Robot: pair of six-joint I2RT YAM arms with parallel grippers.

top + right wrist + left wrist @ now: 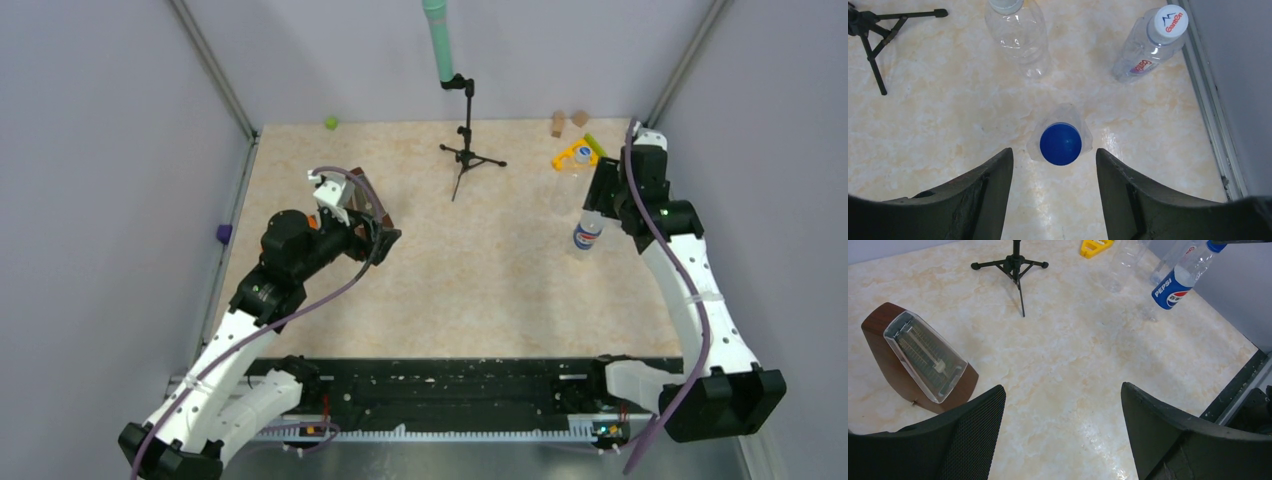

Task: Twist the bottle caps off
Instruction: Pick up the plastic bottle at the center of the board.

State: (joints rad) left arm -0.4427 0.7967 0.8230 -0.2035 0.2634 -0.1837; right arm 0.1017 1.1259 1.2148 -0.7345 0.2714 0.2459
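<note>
Beige marbled tabletop [470,280] (grey walls [100,150] around) bears the Pepsi bottle [586,236].

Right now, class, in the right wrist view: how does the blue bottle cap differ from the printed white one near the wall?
The blue cap is plain dark blue; the white cap carries red and blue lettering. The blue cap shows square-on between the open fingers of the right gripper, touching neither; the white cap stands off to the far right, beside the edge rail. Both are round and sit on clear bottles.
</note>
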